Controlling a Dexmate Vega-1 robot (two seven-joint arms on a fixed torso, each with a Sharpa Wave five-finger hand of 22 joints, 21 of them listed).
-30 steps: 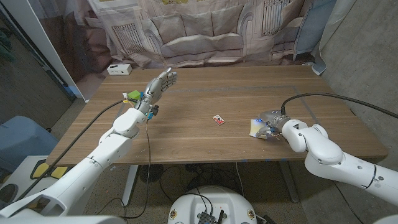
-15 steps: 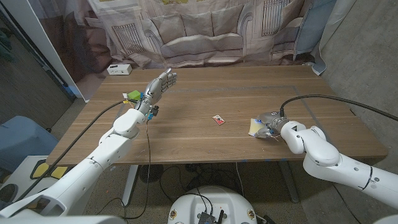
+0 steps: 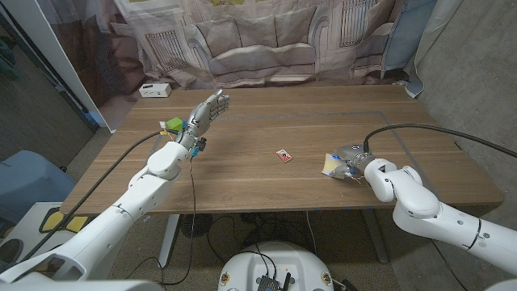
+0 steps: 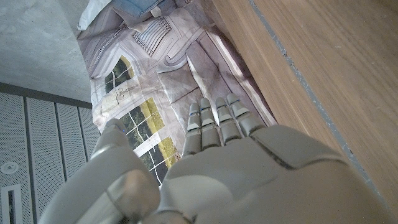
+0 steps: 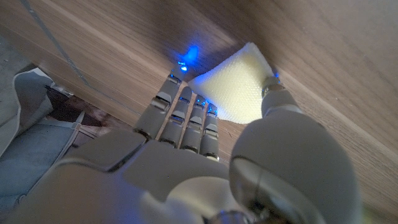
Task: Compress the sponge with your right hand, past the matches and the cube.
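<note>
The pale yellow foam sponge [image 3: 330, 165] lies on the wooden table [image 3: 323, 113] toward its near right part, and the right hand [image 3: 349, 162] holds it, fingers [image 5: 180, 118] over one side and thumb against the other. It looks light, soft and springy, with a fine dimpled surface, so it should give easily; squeezing across its opposite edges, as now, seems the best hold. The small red matchbox [image 3: 283, 154] lies well left of it. A green and yellow cube [image 3: 172, 124] sits near the left edge, beside the left hand [image 3: 206, 111], which is raised, fingers spread, holding nothing.
</note>
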